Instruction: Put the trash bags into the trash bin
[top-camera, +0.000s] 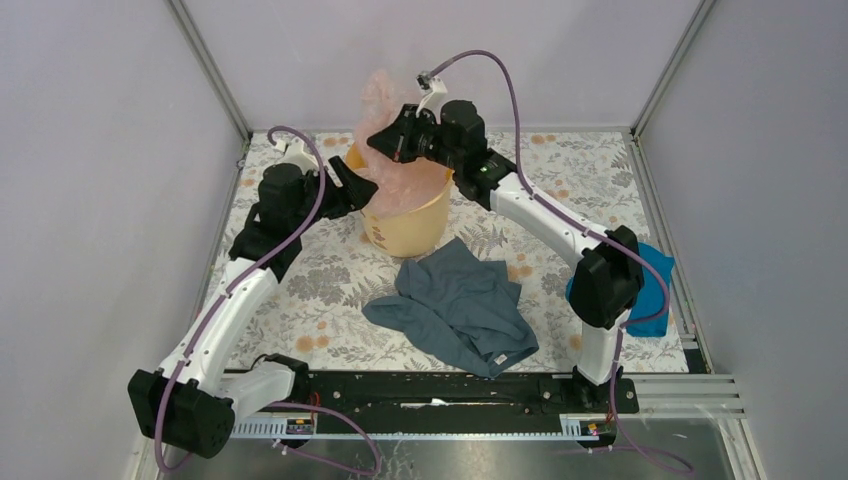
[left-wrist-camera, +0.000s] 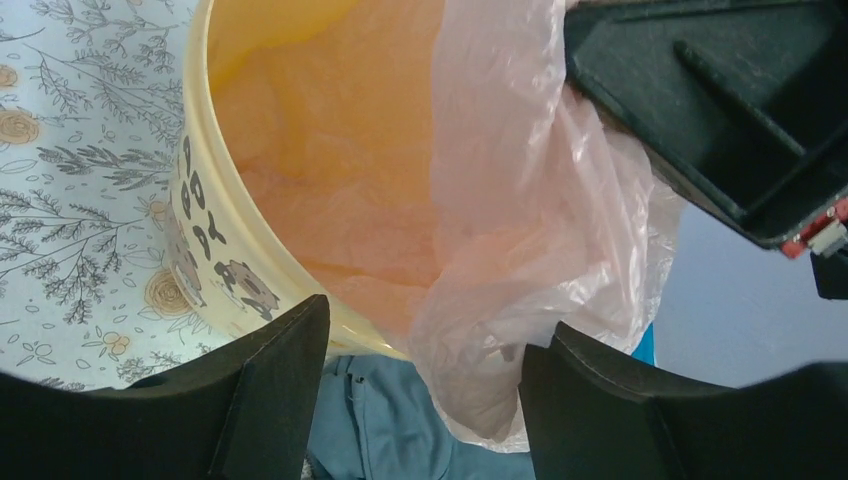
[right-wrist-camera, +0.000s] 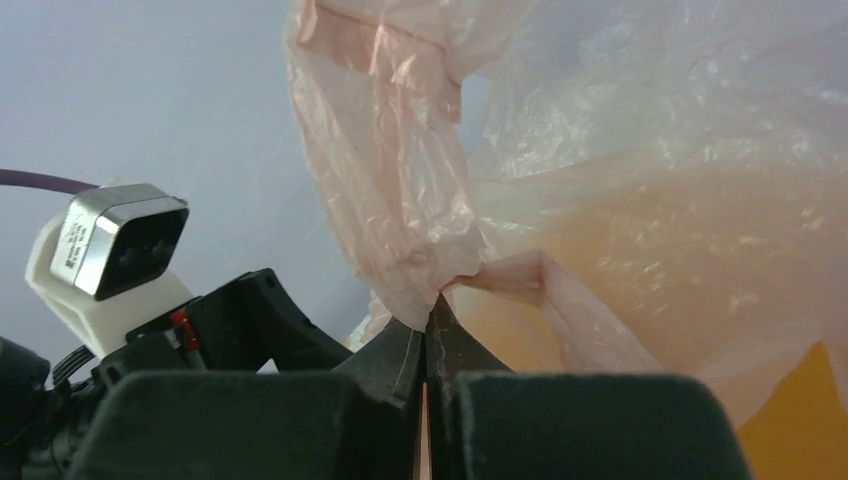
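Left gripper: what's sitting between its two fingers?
Left wrist view: a fold of the pink trash bag, draped over the trash bin rim, hangs in the gap of the open left gripper; grey-blue garment lies below.

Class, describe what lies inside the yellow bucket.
Pale-pink trash bag film lies inside the trash bin, spilling over its rim; the right gripper pinches its upper part. The film covers the bin's floor.

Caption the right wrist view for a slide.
Right end effector shut on pale-pink trash bag, yellow-orange bin visible behind the film.
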